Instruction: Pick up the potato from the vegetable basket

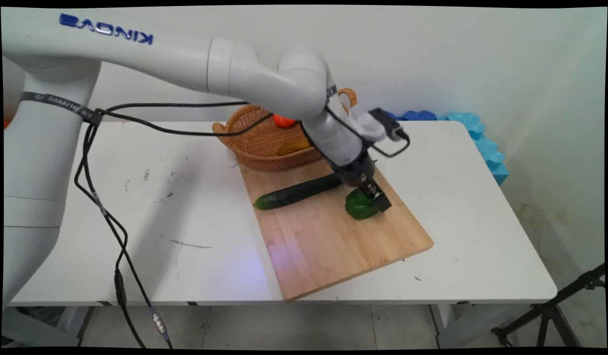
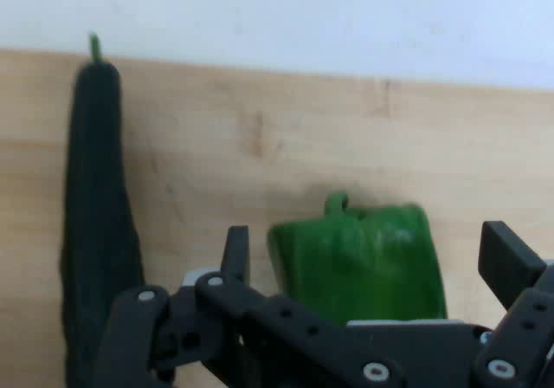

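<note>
Wooden cutting board [image 1: 333, 236] lies slantwise on the white tabletop [image 1: 185, 222], with bare board toward 6 o'clock. Green pepper [image 1: 360, 206] sits between the wide-open tool [image 1: 374, 196] fingers; only the hand view shows its stem [image 2: 336, 203] pointing away from the tool. Cucumber [image 1: 296, 191] runs 8 to 2 o'clock beside it. Wicker basket [image 1: 264, 143] stands at the board's 11 o'clock edge.

A bright green pepper [image 1: 359, 207] and dark green cucumber [image 1: 296, 192] lie on a pale wooden board [image 1: 333, 246]. The basket [image 1: 254, 143] is woven tan, the counter [image 1: 481, 222] white, the hand [image 1: 375, 197] black.
</note>
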Tool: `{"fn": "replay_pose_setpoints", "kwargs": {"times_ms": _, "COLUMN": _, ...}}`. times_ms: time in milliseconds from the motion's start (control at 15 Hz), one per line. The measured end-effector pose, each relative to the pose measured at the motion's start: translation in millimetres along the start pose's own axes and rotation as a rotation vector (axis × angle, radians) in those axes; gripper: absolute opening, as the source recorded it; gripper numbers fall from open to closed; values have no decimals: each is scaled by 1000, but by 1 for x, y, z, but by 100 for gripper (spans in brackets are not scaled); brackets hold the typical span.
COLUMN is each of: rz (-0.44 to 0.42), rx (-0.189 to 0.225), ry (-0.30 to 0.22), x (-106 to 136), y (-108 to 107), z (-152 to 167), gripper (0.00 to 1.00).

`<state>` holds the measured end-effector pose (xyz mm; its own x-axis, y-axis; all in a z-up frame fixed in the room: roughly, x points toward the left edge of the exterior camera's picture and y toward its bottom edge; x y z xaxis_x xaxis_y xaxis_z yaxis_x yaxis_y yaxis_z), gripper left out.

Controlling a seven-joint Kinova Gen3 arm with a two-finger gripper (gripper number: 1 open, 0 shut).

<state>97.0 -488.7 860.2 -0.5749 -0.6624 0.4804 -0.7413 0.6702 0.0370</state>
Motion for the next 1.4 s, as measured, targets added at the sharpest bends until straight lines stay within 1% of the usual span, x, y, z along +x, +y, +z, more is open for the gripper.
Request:
{"fn": "replay_pose_setpoints", "kwargs": {"times_ms": 200, "rz": -6, "rx": -10, "ry": 31, "x": 13, "y": -8, "z": -24, "gripper": 100}}
{"fn": "replay_pose_setpoints", "kwargs": {"times_ms": 333, "rz": -15, "rx": -16, "ry": 58, "x": 23, "y": -21, "z": -48, "gripper": 100}}
{"fn": "replay_pose_setpoints", "kwargs": {"times_ms": 533, "rz": -31, "rx": -13, "ry": 88, "x": 32, "y": -51, "z": -81, "gripper": 100}}
{"fn": "replay_pose_setpoints", "kwargs": {"times_ms": 667, "rz": -37, "rx": -8, "ry": 95, "x": 33, "y": -72, "z": -97, "gripper": 100}}
{"fn": "replay_pose_setpoints", "kwargs": {"times_ms": 800, "rz": -38, "rx": 4, "ry": 94, "x": 30, "y": -100, "z": -111, "gripper": 100}}
{"fn": "replay_pose_setpoints", "kwargs": {"times_ms": 1000, "rz": -33, "rx": 17, "ry": 82, "x": 24, "y": -129, "z": -120, "gripper": 100}}
{"fn": "replay_pose_setpoints", "kwargs": {"times_ms": 1200, "rz": -27, "rx": 36, "ry": 50, "x": 9, "y": -169, "z": -126, "gripper": 100}}
{"fn": "replay_pose_setpoints", "kwargs": {"times_ms": 1400, "rz": -39, "rx": 48, "ry": 12, "x": -10, "y": -203, "z": -124, "gripper": 100}}
